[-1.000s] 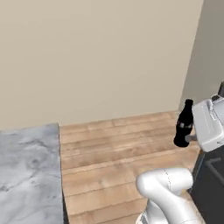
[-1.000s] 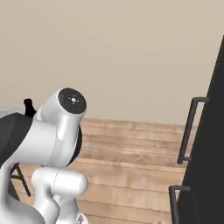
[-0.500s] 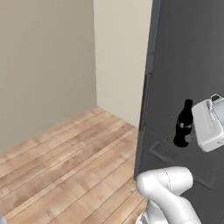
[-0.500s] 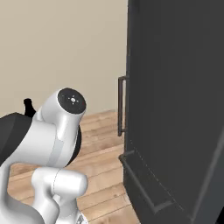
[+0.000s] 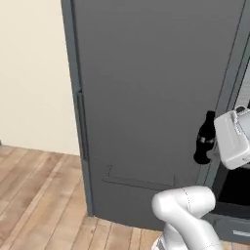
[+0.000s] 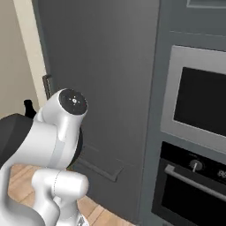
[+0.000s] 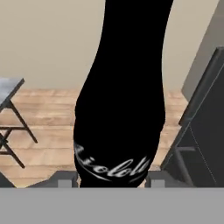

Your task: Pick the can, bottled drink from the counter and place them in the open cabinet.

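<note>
Standing here, I see cream wall and wood floor far off to the gripper's left, then a tall dark grey cabinet front with a slim handle down its left edge, rising just behind the hand. The gripper is clamped on the bottled drink; in the hand view the black body of the bottle sits squeezed between the two fingertips, its label band just above them, upright and off any surface. To the hand's right, in the right base view, a built-in oven stands beside the cabinet front.

I judge this the carrying step: bottle in hand, not yet at the open cabinet. Next calls for bringing the shelf within reach, lifting the bottle level with it, and setting it down upright before letting go.
</note>
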